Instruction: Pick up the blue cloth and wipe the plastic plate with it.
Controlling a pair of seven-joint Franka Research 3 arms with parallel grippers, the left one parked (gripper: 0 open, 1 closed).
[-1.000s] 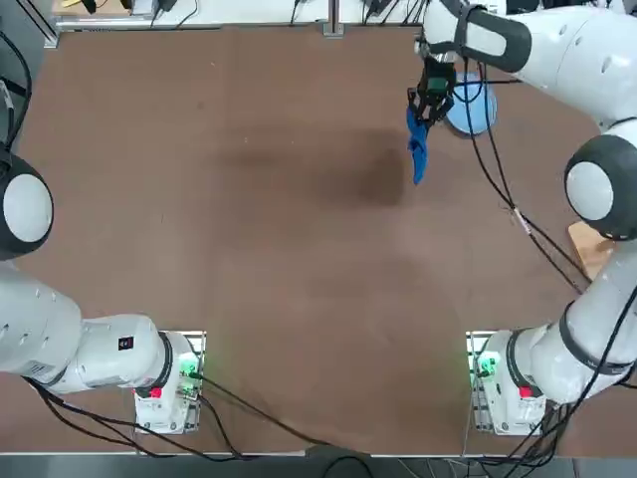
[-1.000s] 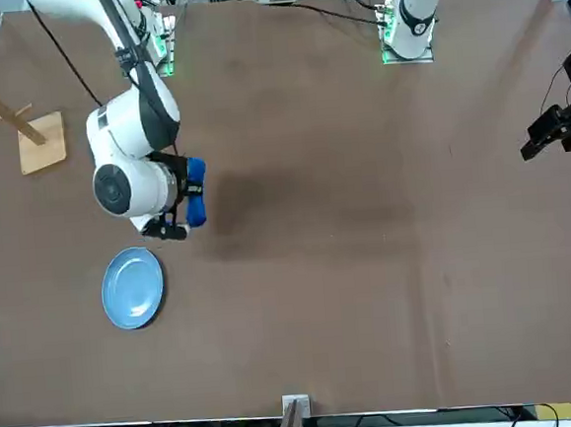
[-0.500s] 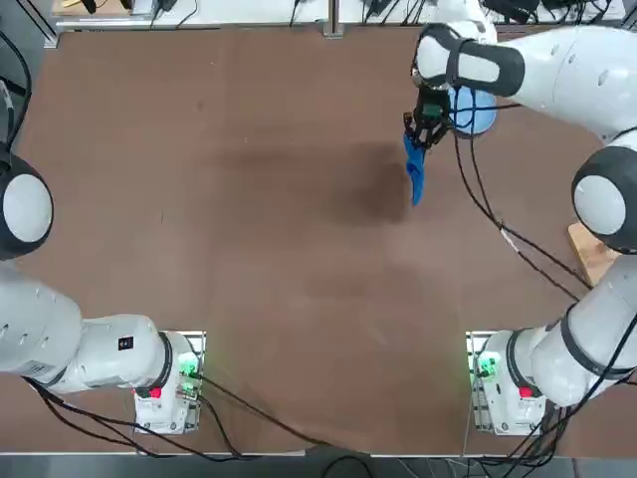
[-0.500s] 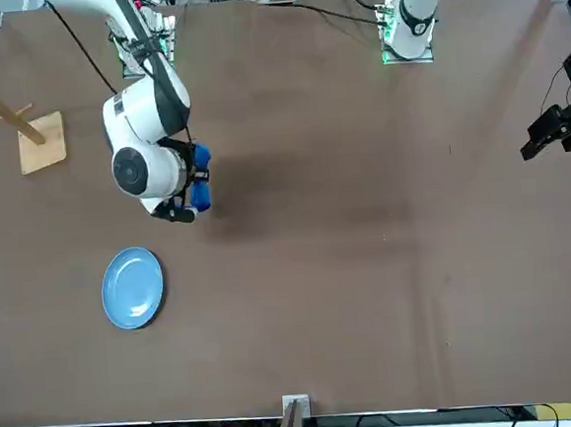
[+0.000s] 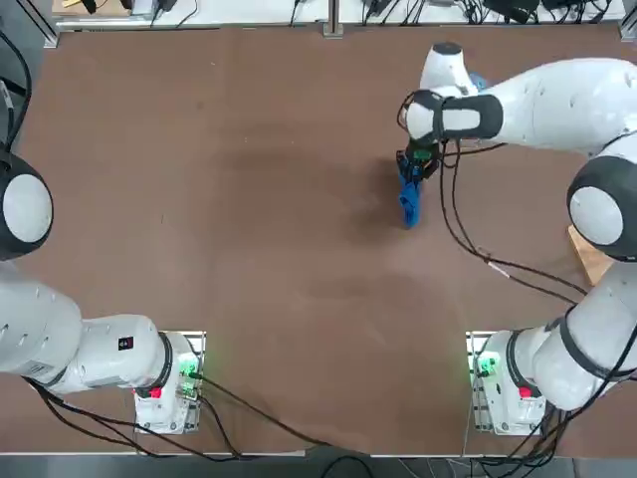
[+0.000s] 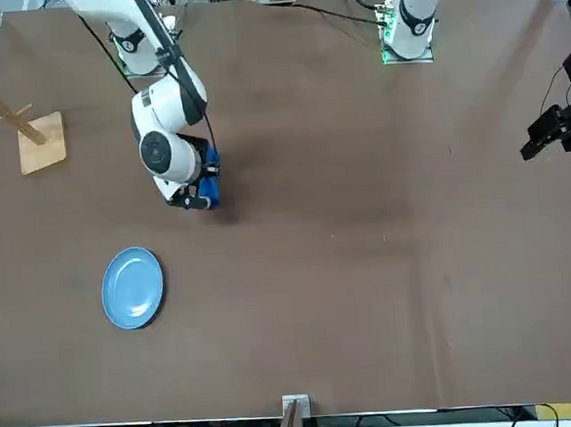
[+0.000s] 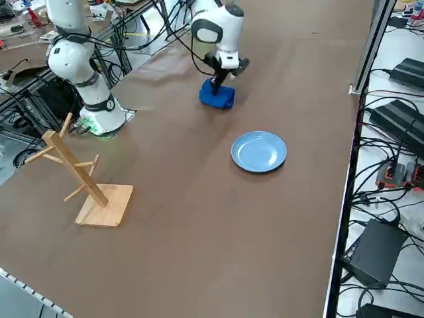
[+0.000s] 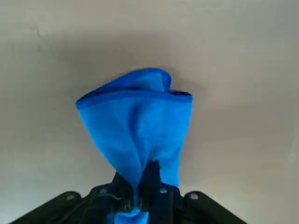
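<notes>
Right end effector (image 8: 137,195) clenched on the blue cloth (image 8: 140,126), apart from the plastic plate (image 7: 259,152), which lies on the table's right side. Risk: the bunched, freely hanging fabric may fold under, leaving bare fingertips to push the plate.

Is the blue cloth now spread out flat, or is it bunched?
Bunched: the deep-blue soft cloth is pinched together between the shut black right gripper's fingers, fanning out beyond them in folds.
</notes>
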